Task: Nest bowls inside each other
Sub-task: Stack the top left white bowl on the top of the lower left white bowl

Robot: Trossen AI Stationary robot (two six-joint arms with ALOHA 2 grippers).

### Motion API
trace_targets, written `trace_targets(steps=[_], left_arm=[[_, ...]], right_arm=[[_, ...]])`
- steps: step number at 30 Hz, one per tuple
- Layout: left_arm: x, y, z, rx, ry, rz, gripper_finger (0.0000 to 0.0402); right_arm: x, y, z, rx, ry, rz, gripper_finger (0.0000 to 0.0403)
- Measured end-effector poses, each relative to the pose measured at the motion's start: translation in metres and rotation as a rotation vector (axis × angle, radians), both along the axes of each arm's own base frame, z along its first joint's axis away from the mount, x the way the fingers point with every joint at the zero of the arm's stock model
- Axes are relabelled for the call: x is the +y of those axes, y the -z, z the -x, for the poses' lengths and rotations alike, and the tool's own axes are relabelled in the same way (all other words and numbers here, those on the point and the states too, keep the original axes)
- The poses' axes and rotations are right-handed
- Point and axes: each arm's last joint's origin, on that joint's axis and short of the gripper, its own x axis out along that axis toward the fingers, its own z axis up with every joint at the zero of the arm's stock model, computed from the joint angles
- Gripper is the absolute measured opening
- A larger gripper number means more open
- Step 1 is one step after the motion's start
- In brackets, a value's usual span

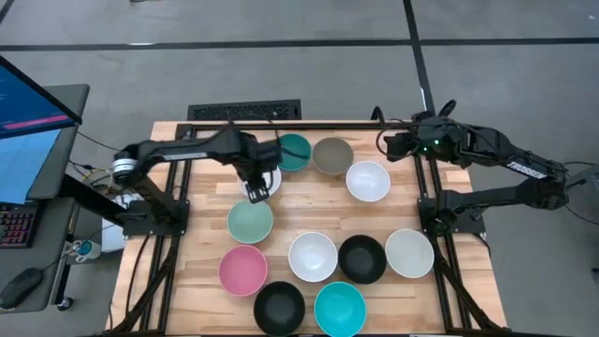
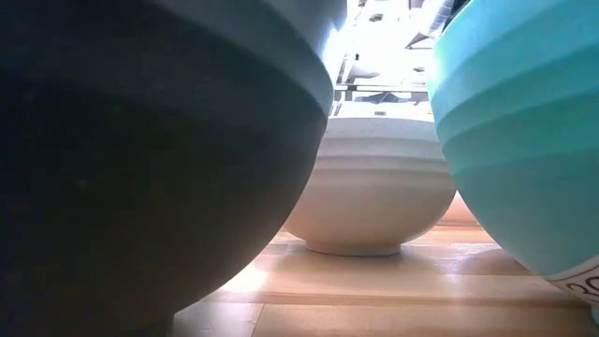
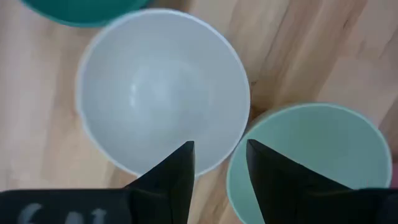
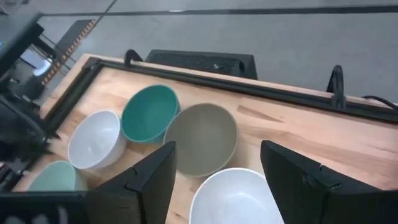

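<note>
Several bowls stand apart, upright on their bases on the wooden table. My left gripper (image 1: 255, 190) (image 3: 221, 146) points straight down, open, over the near rim of a white bowl (image 1: 266, 178) (image 3: 163, 93). One finger is over the bowl's inside and the other over the gap to a sage green bowl (image 1: 250, 222) (image 3: 317, 155); I see no touch. A teal bowl (image 1: 294, 152), a taupe bowl (image 1: 332, 155) (image 4: 202, 138) and another white bowl (image 1: 368, 181) (image 4: 236, 196) stand at the far side. My right gripper (image 1: 386, 143) (image 4: 217, 149) hangs open, high above the far right.
Toward the near edge stand a pink bowl (image 1: 243, 270), a white bowl (image 1: 313, 256) (image 2: 370, 187), a black bowl (image 1: 362, 258), an off-white bowl (image 1: 409, 253), another black bowl (image 1: 279, 307) (image 2: 140, 159) and a cyan bowl (image 1: 340, 309) (image 2: 524, 131). A black frame (image 1: 281, 124) edges the table.
</note>
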Motion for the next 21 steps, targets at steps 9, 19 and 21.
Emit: trace_targets(steps=[9, 19, 21], left_arm=[[-0.009, 0.013, -0.025, -0.108, 0.019, 0.059, 0.0149], [-0.011, 0.010, -0.033, -0.196, -0.113, 0.087, 0.0171], [-0.009, 0.010, -0.032, -0.195, -0.206, 0.062, 0.0176]], right_arm=[[-0.004, -0.019, 0.007, -0.024, -0.002, 0.058, 0.0256], [-0.010, -0.021, 0.013, 0.020, 0.007, 0.114, 0.0256], [-0.011, -0.021, 0.015, 0.023, 0.004, 0.127, 0.0256]])
